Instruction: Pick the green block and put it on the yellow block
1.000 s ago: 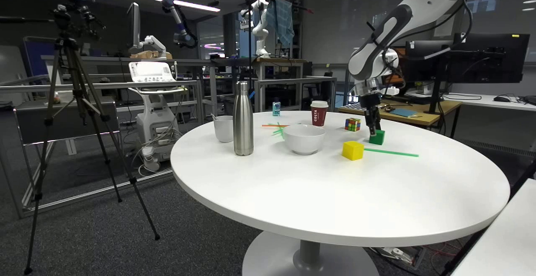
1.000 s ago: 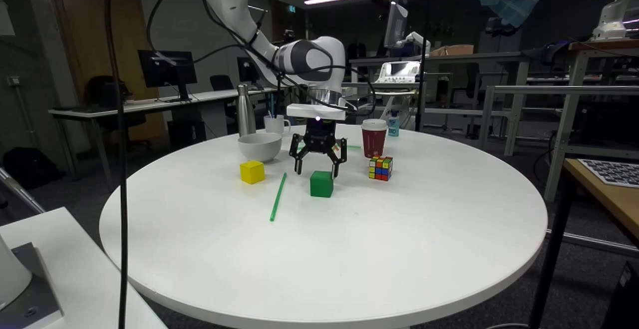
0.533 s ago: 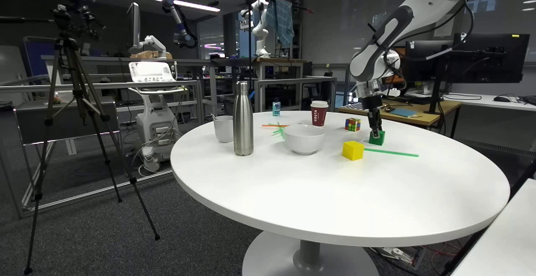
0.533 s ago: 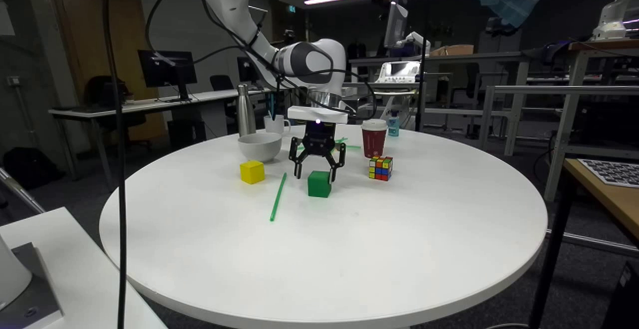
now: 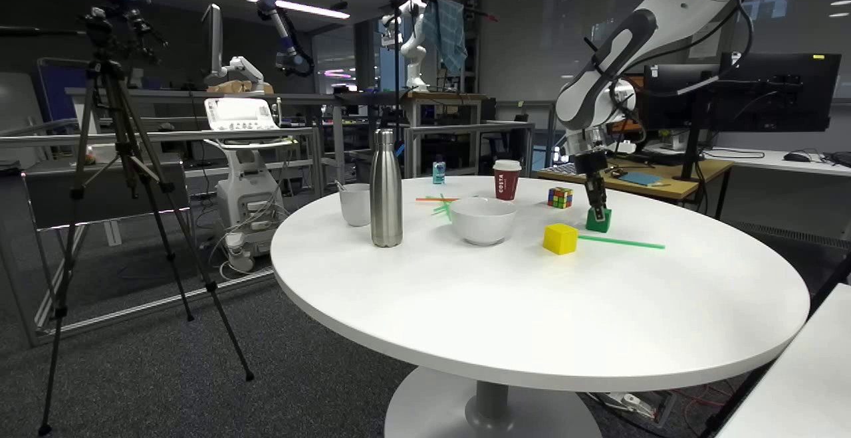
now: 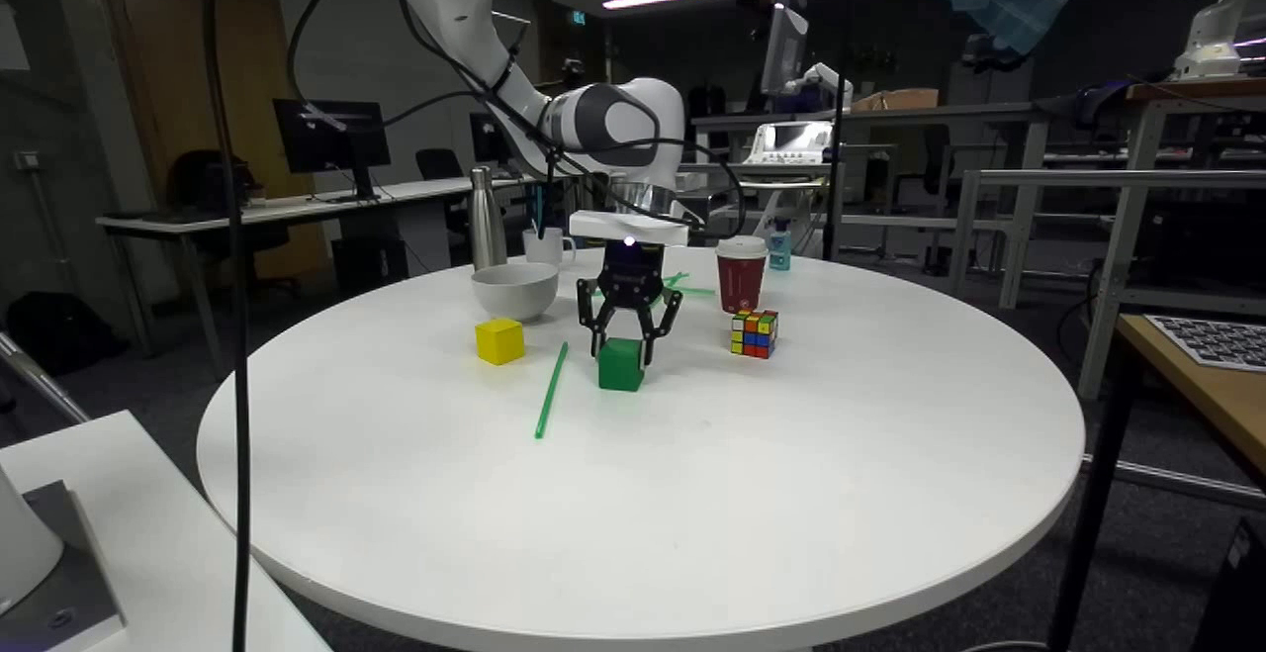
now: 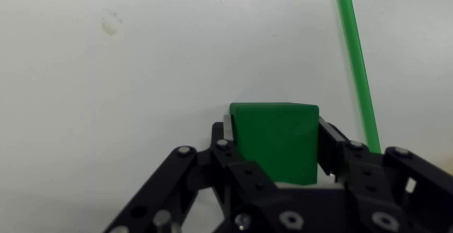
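A black two-fingered tool [image 6: 621, 358], closed in, is clasping a small green cubic block [image 6: 619, 373] by opposite sides; the block is resting on a round white bench [image 6: 712, 513]. In an exterior view, a yellow cubic block [image 6: 498, 342] is sitting at nine o'clock from it, a thin green stick [image 6: 551, 392] lying at eight.

1 round table [image 5: 432, 312]. On it: 1 green block [image 6: 620, 367] + 1 yellow block [image 6: 498, 342] = 2 blocks; 1 puzzle cube [image 6: 754, 334]; 1 bowl [image 5: 483, 222]; 1 mug [image 5: 356, 207]; 1 red cup [image 6: 741, 281]; 1 steel bottle [image 5: 386, 192] + 1 blue bottle [image 6: 780, 251] = 2 bottles; 1 orange stick [image 5: 437, 199]; 1 lone green stick [image 6: 551, 391]; bunched green sticks [image 6: 700, 292], count unclear. Over it: 1 gripper [image 6: 621, 359], 2 fingers [image 7: 331, 151].
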You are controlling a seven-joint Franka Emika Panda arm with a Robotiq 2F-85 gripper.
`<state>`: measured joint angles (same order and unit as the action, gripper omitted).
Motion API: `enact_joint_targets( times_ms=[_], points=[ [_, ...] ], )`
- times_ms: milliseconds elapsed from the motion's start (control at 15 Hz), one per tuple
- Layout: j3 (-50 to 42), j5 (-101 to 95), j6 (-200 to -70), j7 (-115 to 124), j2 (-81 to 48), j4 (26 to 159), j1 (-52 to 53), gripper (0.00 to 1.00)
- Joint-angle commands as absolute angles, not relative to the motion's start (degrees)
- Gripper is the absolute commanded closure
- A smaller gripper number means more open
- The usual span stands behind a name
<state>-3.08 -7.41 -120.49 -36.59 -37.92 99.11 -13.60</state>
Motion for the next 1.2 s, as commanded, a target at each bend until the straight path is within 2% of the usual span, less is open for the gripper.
enact_joint_targets(
  times_ms=[0, 1133],
  points=[
    [-2.6, -7.4, -120.6, -37.3, -35.0, 101.2, -14.4, 0.69],
    [-1.7, 1.4, -120.8, -26.9, -23.5, 109.0, -13.1, 0.69]
  ],
)
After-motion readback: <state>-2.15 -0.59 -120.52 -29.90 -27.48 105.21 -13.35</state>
